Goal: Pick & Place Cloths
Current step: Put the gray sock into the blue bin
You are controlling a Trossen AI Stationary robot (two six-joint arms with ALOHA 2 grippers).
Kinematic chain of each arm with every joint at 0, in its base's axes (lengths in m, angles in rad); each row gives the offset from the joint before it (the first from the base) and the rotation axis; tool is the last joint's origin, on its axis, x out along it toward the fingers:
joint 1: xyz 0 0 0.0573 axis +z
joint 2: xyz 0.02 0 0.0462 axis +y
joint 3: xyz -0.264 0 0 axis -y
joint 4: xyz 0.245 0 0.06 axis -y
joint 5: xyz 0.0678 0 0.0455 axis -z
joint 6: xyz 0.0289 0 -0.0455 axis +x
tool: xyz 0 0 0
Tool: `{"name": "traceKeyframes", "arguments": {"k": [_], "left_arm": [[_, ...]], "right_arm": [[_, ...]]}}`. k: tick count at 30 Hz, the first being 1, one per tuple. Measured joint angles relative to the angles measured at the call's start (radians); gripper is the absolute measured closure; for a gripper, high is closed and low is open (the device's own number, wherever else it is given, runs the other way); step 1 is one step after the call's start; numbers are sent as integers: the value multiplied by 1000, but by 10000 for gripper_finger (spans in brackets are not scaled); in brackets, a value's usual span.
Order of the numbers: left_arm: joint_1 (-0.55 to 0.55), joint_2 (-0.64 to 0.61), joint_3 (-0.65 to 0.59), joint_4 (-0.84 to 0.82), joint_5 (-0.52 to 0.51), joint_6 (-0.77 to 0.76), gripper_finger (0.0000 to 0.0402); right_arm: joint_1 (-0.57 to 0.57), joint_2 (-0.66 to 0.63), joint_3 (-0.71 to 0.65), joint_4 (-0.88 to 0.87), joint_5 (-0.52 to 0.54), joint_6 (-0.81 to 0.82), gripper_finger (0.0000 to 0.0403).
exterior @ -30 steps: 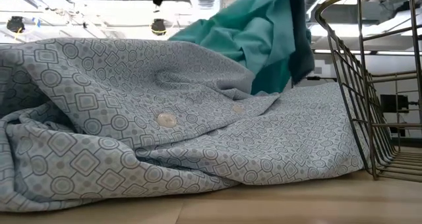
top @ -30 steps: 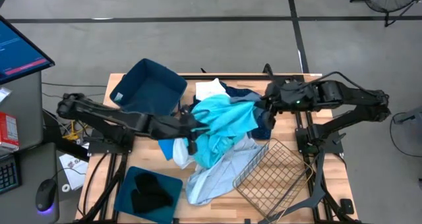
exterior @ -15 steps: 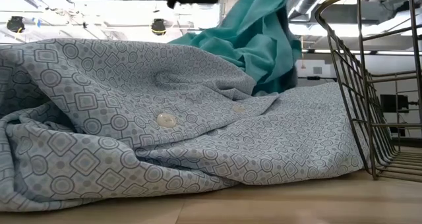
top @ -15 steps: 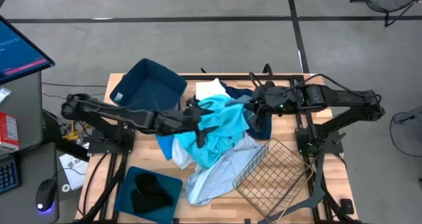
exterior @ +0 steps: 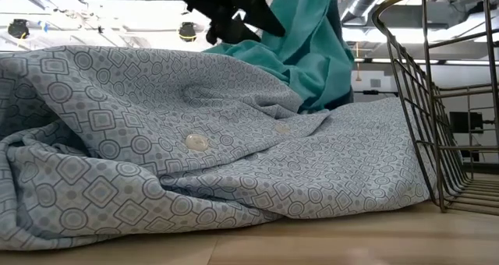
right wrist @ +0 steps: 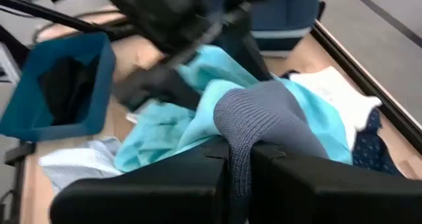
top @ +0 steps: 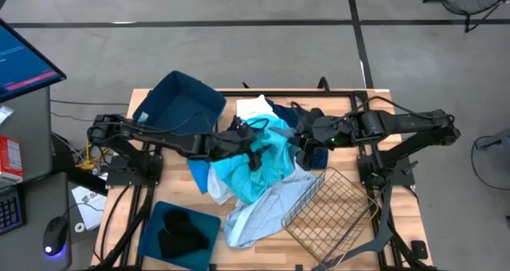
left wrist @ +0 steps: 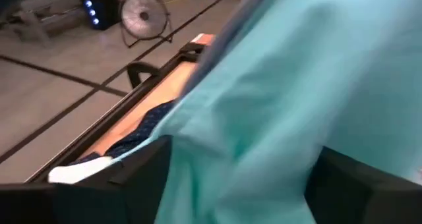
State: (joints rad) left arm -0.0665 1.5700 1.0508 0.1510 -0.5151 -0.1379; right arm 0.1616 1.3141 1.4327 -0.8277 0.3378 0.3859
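Over the middle of the table, the left gripper stands released above the cyan cloth, while the right gripper is clenched on a grey cloth. Only 1 dark garment lies in the near bin. Most cloths, such as the pale patterned shirt, are left in the pile.

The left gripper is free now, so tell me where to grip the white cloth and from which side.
Grip the white cloth at its bare corner by the table's far edge, coming straight down from above. That part lies flat and clear; its near side is tucked under the cyan cloth.
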Motion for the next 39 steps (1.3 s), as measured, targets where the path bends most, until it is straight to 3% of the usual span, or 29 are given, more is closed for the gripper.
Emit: {"name": "traceKeyframes", "arguments": {"k": [3, 7, 9, 17, 30, 35, 39], "left_arm": [[25, -6, 0, 2, 81, -5, 209], [41, -1, 1, -5, 216, -23, 364], [41, -2, 1, -6, 235, -24, 386], [9, -11, 0, -215, 164, -24, 401], [-8, -11, 0, -244, 123, -72, 401], [-15, -51, 0, -249, 199, -80, 392], [-35, -151, 0, -304, 291, -80, 360]], "right_arm": [[15, 3, 0, -3, 0, 0, 391], [16, 2, 0, -4, 0, 0, 391], [16, -4, 0, -19, 0, 0, 389], [14, -52, -1, -94, -1, 5, 369], [28, -64, -1, -202, 0, 34, 347], [28, -47, 0, -270, 0, 110, 347], [41, -50, 0, -391, 0, 187, 314]]}}
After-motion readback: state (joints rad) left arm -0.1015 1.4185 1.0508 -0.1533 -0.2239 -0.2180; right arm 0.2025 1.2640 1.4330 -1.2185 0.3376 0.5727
